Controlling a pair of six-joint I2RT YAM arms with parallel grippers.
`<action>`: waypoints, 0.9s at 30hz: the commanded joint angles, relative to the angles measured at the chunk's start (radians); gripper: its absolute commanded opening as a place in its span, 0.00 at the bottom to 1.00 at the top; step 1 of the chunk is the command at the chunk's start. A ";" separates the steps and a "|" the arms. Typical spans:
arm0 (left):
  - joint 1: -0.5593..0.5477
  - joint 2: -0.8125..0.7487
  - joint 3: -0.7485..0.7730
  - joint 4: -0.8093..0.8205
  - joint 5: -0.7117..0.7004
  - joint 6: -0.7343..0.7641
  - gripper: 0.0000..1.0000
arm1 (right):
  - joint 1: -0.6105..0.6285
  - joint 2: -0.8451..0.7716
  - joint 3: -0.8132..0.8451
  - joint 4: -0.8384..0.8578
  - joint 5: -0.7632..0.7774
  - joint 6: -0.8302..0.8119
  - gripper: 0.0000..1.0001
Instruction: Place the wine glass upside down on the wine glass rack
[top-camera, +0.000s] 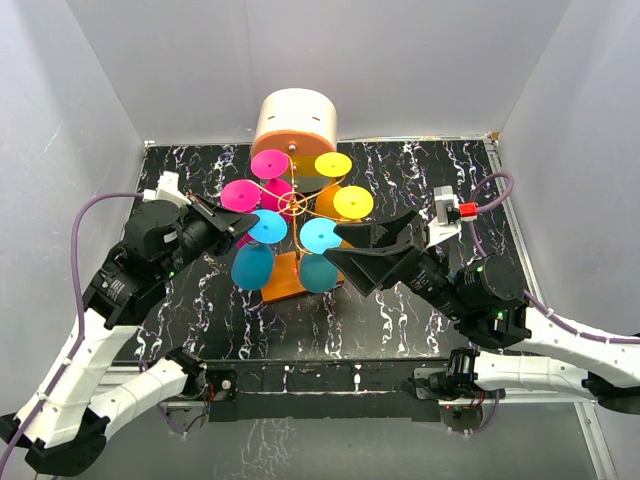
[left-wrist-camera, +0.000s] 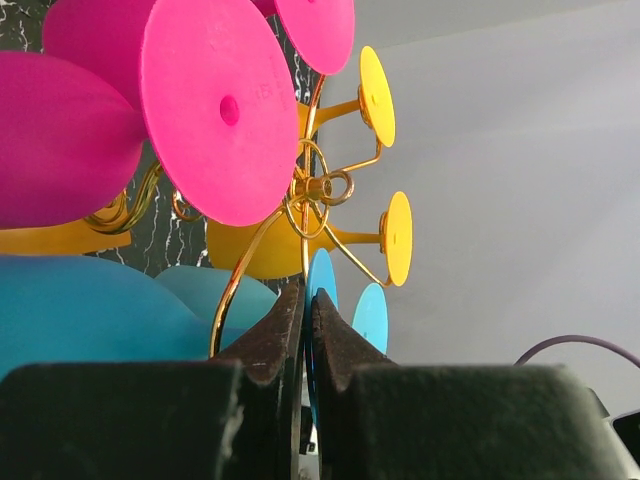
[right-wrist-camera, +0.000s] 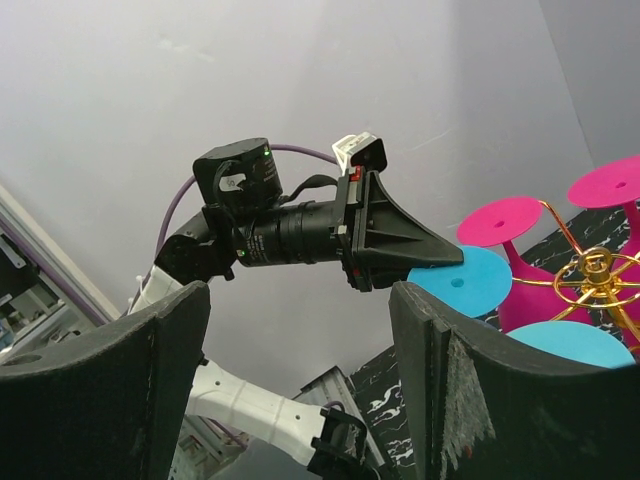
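Firmly, the left gripper (top-camera: 238, 224) is clamped on the foot rim of the blue wine glass (top-camera: 270, 226). That glass hangs upside down, bowl below, on the gold wine glass rack (top-camera: 294, 204). Opposite, the right gripper (top-camera: 337, 245) stands spread and empty, just beside the rack.

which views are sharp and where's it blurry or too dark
Top external: even light, sharp, wine glass rack crisp. Left wrist: own jaws near the lens look soft. Right wrist: own jaws dark and soft, left arm in focus.
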 joint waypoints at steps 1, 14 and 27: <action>-0.001 0.000 0.035 0.027 0.021 0.045 0.00 | 0.006 -0.014 0.019 0.019 0.012 -0.011 0.71; -0.001 0.034 0.087 -0.025 -0.002 0.131 0.13 | 0.006 -0.021 0.011 0.022 0.017 -0.011 0.71; -0.001 0.051 0.134 -0.068 -0.006 0.179 0.25 | 0.006 -0.017 0.009 0.025 0.017 -0.008 0.71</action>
